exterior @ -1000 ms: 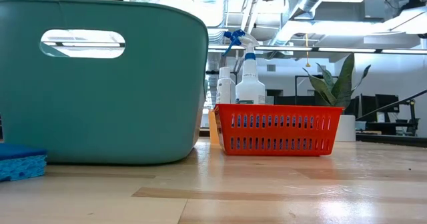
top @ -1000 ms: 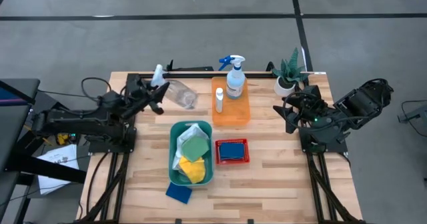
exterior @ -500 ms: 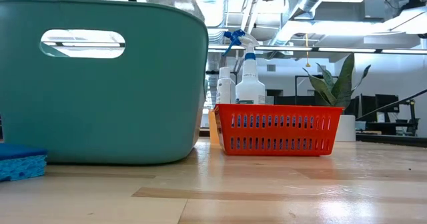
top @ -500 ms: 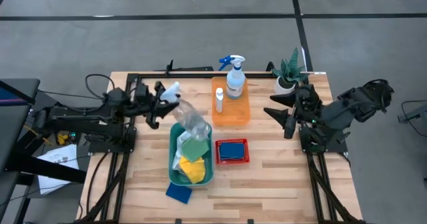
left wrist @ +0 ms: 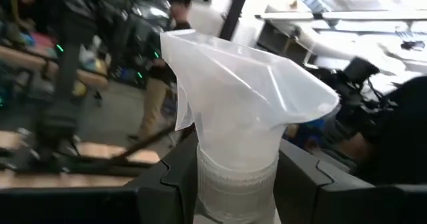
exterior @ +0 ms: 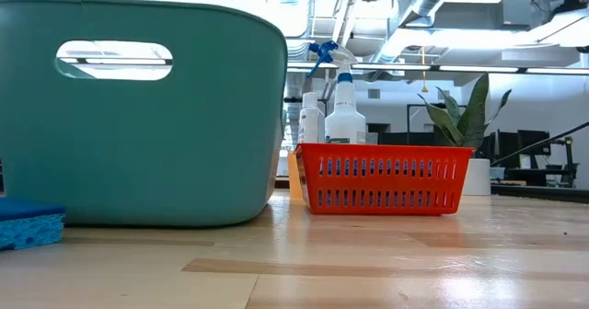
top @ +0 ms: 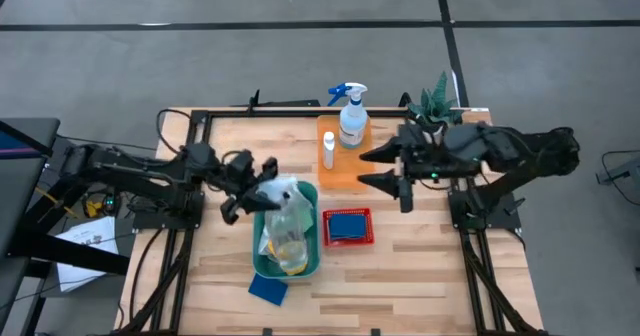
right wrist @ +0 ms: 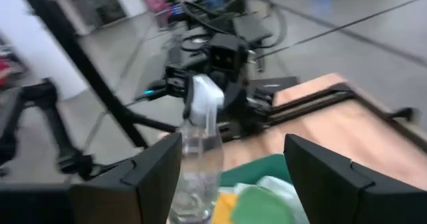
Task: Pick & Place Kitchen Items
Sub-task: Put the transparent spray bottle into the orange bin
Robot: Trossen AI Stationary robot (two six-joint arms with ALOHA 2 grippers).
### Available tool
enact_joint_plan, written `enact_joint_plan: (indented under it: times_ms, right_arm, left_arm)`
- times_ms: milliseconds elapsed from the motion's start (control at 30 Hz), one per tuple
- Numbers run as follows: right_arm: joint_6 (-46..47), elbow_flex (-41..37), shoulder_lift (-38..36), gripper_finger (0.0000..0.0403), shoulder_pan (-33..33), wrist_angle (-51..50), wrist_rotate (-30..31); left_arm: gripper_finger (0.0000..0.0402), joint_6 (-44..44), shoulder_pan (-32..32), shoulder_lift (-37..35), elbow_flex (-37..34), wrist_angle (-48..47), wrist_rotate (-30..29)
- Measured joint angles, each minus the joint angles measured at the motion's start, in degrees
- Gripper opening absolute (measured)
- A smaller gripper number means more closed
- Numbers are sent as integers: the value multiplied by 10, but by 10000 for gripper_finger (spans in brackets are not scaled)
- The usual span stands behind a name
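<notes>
Clear bottle (top: 287, 219) in left end effector (top: 262, 188)

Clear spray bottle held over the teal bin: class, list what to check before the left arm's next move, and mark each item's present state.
1. Left tool is shut on the clear spray bottle: ok.
2. Bottle is over the teal bin: ok.
3. Bottle already resting on the cloths inside: cannot tell.
4. Right tool is open and clear of the bin: ok.
5. Red basket holding a blue sponge stands beside the bin, out of the way: ok.
</notes>
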Motion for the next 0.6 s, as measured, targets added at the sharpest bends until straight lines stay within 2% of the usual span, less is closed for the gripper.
enact_joint_plan:
  times_ms: [100,333,600]
  right_arm:
    - [-1,0,19,255,-30,17,-75]
    - [-1,0,70,255,-66,46,-210]
    - [0,0,117,255,-67,84,-289]
  left_arm:
    - [134,0,-26,28,22,-17,8]
    - [134,-29,-76,81,74,-49,8]
    - [134,-77,-103,125,86,-59,6]
